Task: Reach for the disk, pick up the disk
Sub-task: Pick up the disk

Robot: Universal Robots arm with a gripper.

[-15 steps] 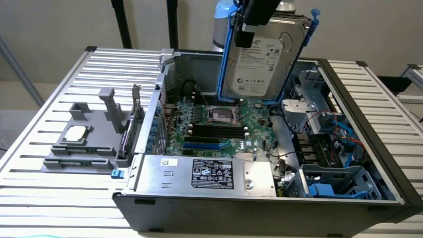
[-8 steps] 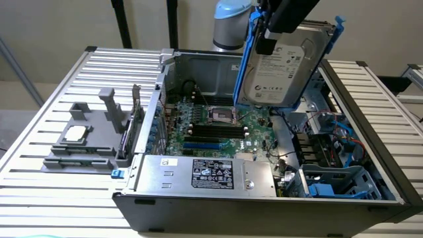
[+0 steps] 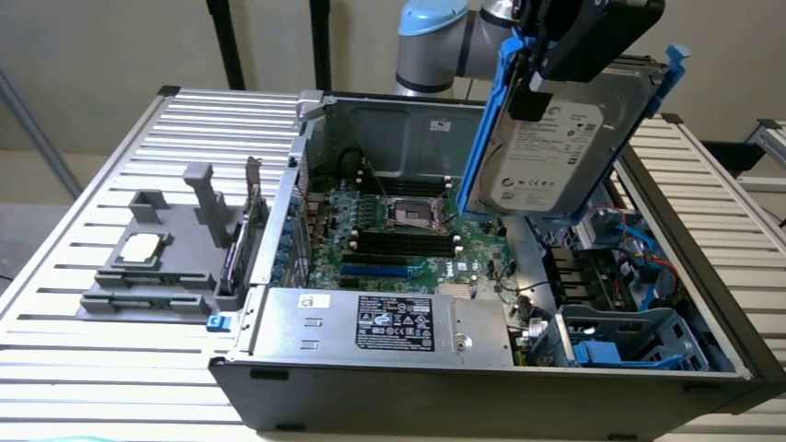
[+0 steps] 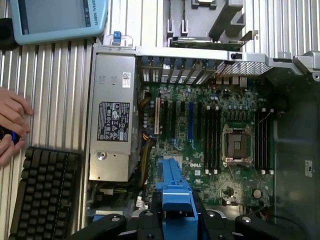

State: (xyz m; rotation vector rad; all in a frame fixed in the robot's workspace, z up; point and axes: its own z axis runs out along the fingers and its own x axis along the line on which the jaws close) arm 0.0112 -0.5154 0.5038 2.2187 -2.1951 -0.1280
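Note:
The disk [image 3: 549, 152], a silver-grey hard drive with a white label in a blue plastic carrier bracket [image 3: 481, 138], hangs upright in the air above the open computer case [image 3: 491, 391], over its side on the exterior view's right. My gripper [image 3: 540, 81] is shut on its upper edge, just under the arm's black wrist. In the wrist view the blue bracket [image 4: 174, 192] sits between the black fingers [image 4: 150, 220], with the motherboard [image 4: 220, 125] well below it.
Inside the case lie the motherboard [image 3: 393, 230], a silver power supply box [image 3: 381, 324] and a blue drive cage [image 3: 627, 343]. A grey fixture [image 3: 147, 276] holding a small chip [image 3: 142, 247] stands on the slatted table. A keyboard [image 4: 45, 195], a person's hand [image 4: 12, 125] and a pendant [image 4: 55, 17] lie beside the case.

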